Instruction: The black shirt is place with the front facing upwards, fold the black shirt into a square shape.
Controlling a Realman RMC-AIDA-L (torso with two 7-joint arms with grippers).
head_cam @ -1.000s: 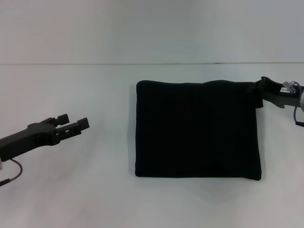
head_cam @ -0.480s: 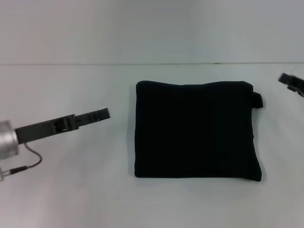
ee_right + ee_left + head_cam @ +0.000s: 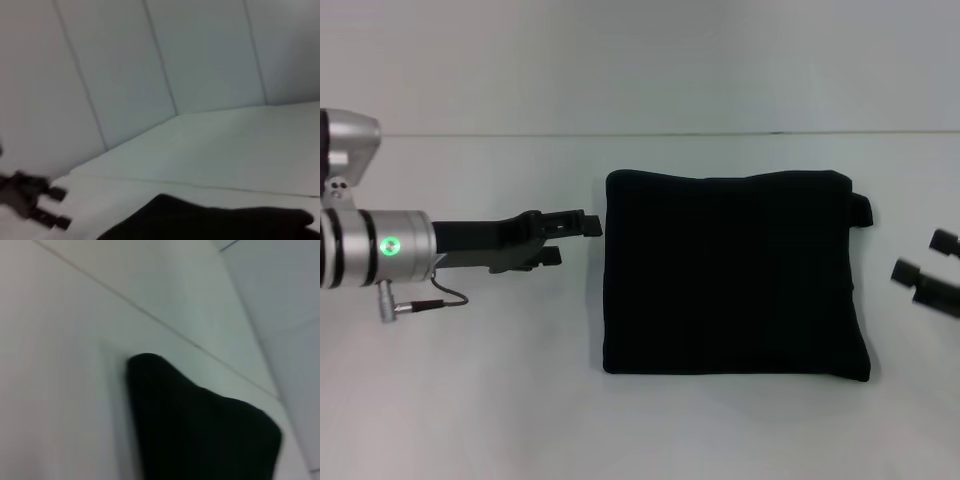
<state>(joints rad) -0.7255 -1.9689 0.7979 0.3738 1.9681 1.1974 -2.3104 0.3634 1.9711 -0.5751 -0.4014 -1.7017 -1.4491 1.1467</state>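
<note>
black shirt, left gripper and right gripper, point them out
black shirt (image 3: 735,275), head view, middle of the folded cloth
left gripper (image 3: 576,239), head view, between its open fingertips
right gripper (image 3: 923,257), head view, between its open fingertips

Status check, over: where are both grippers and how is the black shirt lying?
Left gripper open, empty, just off the near-square folded black cloth shirt, beside its left edge. Right gripper open, clear of its right side. Nothing in the way on the white table.
</note>
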